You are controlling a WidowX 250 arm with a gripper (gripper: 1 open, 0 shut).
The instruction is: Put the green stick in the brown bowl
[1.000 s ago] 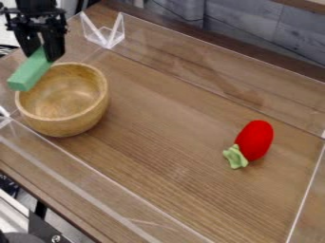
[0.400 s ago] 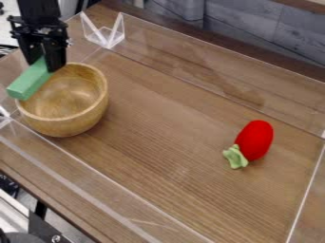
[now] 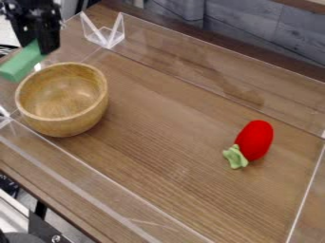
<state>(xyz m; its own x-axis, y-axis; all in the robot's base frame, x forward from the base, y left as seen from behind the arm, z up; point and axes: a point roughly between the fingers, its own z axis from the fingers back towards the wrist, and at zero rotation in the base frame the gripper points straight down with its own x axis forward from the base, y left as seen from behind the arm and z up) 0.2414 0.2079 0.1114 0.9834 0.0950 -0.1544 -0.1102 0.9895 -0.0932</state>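
- The pincer [image 3: 46, 49] is at the upper left, its jaws partly apart and closed on the upper end of the green stick [image 3: 22, 65].
- The green stick is in the pincer's hold, tilted, with its lower end pointing toward the left edge of the view.
- The stick is seen just beside the brown bowl [image 3: 84, 122], up and to the left of its rim; its height over the table cannot be told.
- The brown bowl sits upright on the wooden table [image 3: 165, 142], at the left, its open top and bare inside facing up.
- A red toy strawberry [image 3: 257, 139] lies on the right side of the table, well apart from the bowl.
- The strawberry's green leafy top [image 3: 235, 157] points down and to the left.
- A white angular outline [image 3: 106, 35] shows near the top, to the right of the pincer; what it is cannot be told.
- Dark cables [image 3: 48, 207] run along the lower left, off the wooden surface.
- A dark grey surface [image 3: 254, 27] lies behind the table at the upper right.
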